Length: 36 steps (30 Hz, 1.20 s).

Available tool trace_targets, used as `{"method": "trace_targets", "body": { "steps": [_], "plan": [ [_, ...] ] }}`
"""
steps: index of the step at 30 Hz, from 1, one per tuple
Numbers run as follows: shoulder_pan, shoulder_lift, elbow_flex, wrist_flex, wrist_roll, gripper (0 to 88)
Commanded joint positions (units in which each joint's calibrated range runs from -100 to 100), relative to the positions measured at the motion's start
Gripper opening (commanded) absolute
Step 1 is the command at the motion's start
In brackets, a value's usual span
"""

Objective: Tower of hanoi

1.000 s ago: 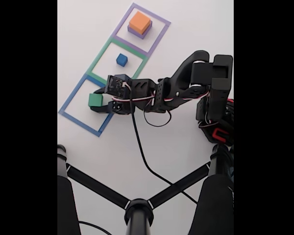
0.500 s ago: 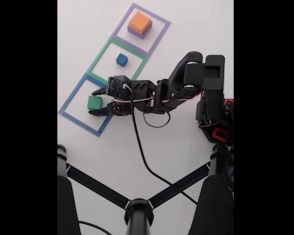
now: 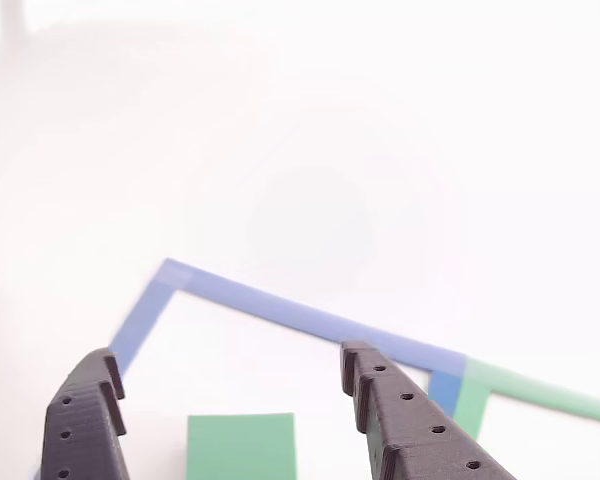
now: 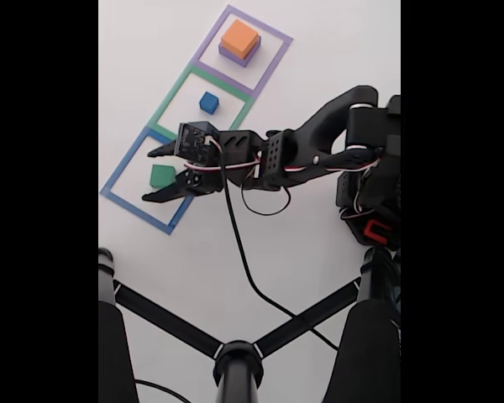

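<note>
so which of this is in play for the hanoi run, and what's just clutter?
In play:
green cube, between the open gripper's fingers
blue cube
orange block on the purple block
taped square outlines

Clutter:
black cable
black stand legs

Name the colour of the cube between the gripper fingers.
Green cube; clearest in the fixed view.

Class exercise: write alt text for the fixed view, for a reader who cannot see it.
An open black gripper straddles a green cube inside a blue taped square. A blue cube sits in the green square beyond, and an orange block tops a purple block in the purple square.
</note>
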Motion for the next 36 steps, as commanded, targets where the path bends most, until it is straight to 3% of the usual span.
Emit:
{"method": "trace_targets", "body": {
  "steps": [1,8,17,22,28,36],
  "plan": [
    [3.3,-17.1,-6.6,24.6,0.0,17.5],
    [8.6,-33.1,-19.8,64.4,0.0,3.4],
    [17.1,-38.9,-39.6,95.2,0.0,0.7],
    [20.3,-38.8,-47.9,103.3,0.0,0.7],
    [21.2,-39.9,-47.9,104.3,0.0,3.2],
    [25.1,-47.7,-30.4,92.4,0.0,24.2]
  ]
}}
